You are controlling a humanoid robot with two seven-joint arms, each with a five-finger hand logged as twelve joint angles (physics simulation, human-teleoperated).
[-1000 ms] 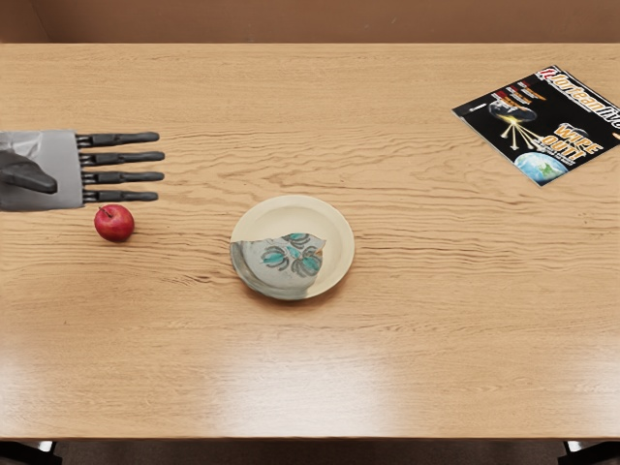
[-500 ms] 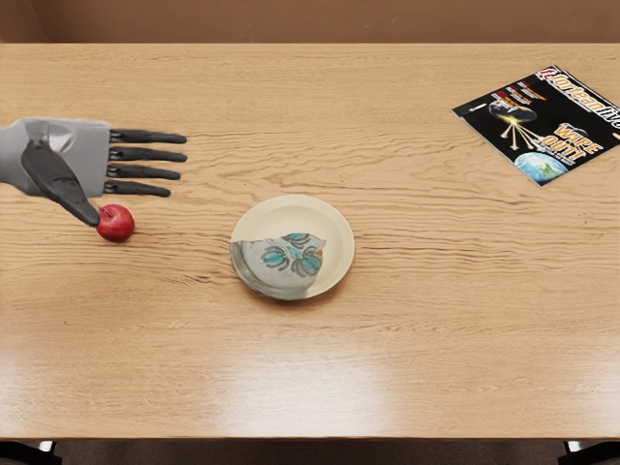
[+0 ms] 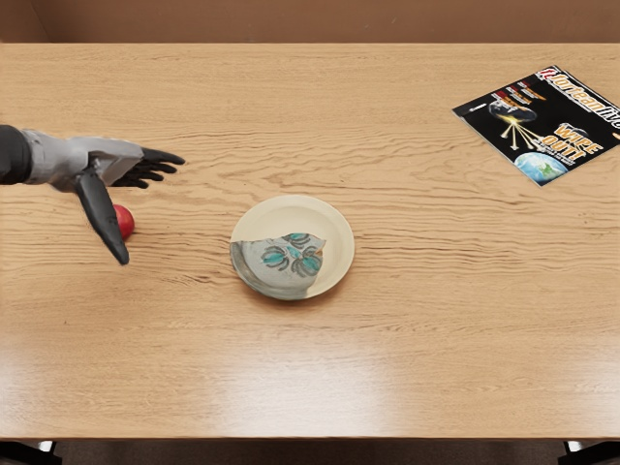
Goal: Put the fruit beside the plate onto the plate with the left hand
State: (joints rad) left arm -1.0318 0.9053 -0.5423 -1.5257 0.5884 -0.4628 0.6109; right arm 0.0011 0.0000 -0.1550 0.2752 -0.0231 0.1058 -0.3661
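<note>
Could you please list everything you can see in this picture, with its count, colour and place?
table: one, light wood, fills the view
plate: one, cream with a teal pattern, near the table's middle
apple: one, red, left of the plate and apart from it, partly hidden behind the hand
magazine: one, dark cover, far right corner of the table
left hand: one, grey with black fingers, open, at the left edge beside the apple

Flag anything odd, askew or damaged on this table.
The plate looks odd: its grey-green pattern covers only the lower-left part and ends in a jagged edge. The magazine lies askew at the far right. Nothing is spilled.
</note>
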